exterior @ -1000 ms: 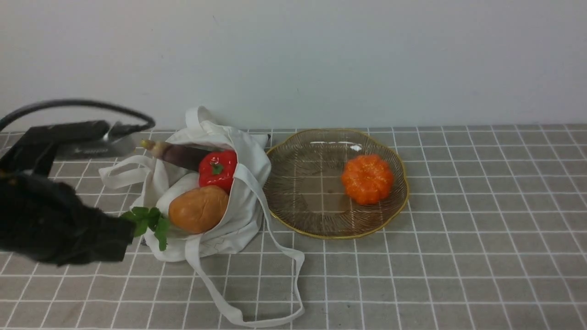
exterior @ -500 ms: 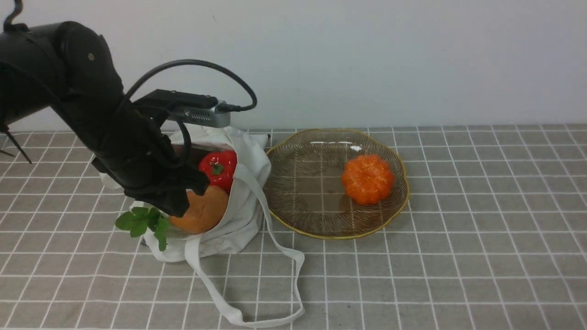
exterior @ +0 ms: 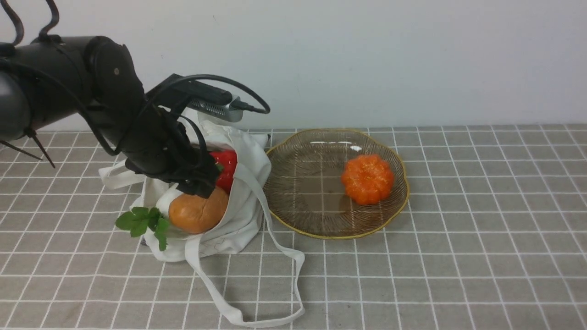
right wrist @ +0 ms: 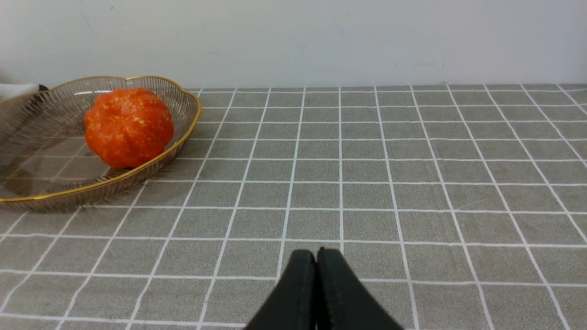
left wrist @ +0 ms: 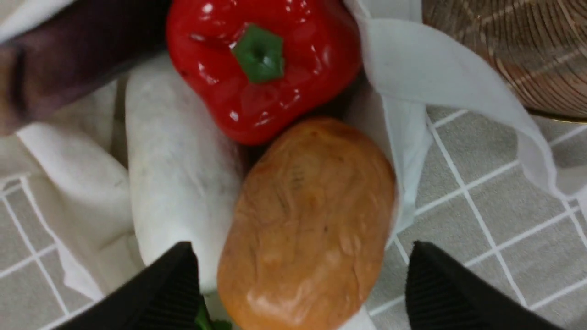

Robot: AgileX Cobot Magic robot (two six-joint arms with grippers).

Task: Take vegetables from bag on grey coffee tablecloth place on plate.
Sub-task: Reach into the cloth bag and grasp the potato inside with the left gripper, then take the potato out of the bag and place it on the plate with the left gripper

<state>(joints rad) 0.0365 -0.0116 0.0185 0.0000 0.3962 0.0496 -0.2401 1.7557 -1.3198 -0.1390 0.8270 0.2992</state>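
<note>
Left hand [left wrist: 298, 279] hangs open above the orange-brown potato [left wrist: 307, 224].

A grey tablecloth [exterior: 440, 293] with a grid of thin white lines, forming small squares, covers the surface in front of a pale wall. On it, at the left, lies an off-white cloth tote [exterior: 247, 229], one long strap handle [exterior: 297, 284] looping over the cloth on the near side. Just to the right of the tote sits a ribbed, brownish glass plate [exterior: 302, 183] with a wavy gold rim.
</note>
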